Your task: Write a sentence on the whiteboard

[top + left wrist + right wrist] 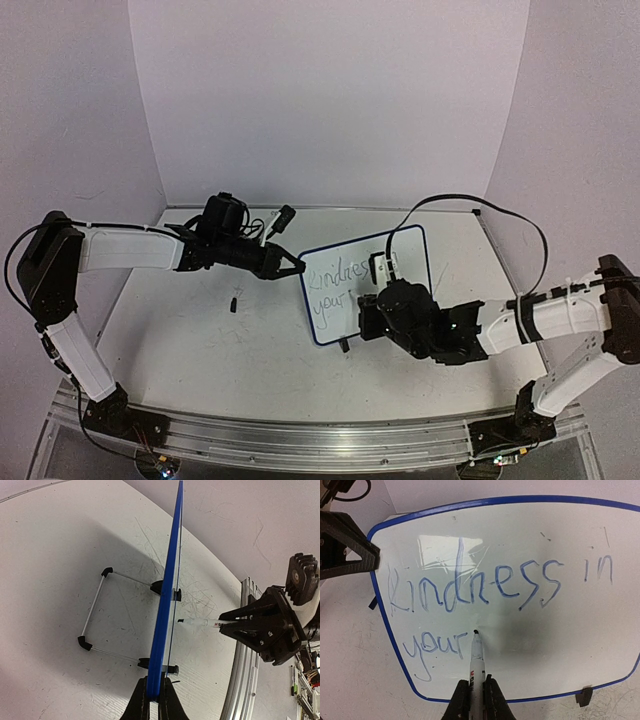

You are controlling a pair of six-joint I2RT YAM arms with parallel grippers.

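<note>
The whiteboard [340, 272] stands almost upright on the tabletop [180, 335], a little right of the middle and between my two arms, leaning back on its wire foot [95, 611]. My left jaws are closed on the blue frame at the board's left edge and steady it. My right jaws are closed tightly around the marker [476, 656]. Its tip is at the white surface just to the right of "your", in the second line.

The sentence [485, 587] reads "Kindness in" above and "your" below, so I judge that one word is missing. To write it well, I should press only lightly, because the board is thin and can tip backward, and the left jaws must answer this push. I should leave a clear gap after "your", follow the same baseline, and make the letters small enough to end before the right frame.
</note>
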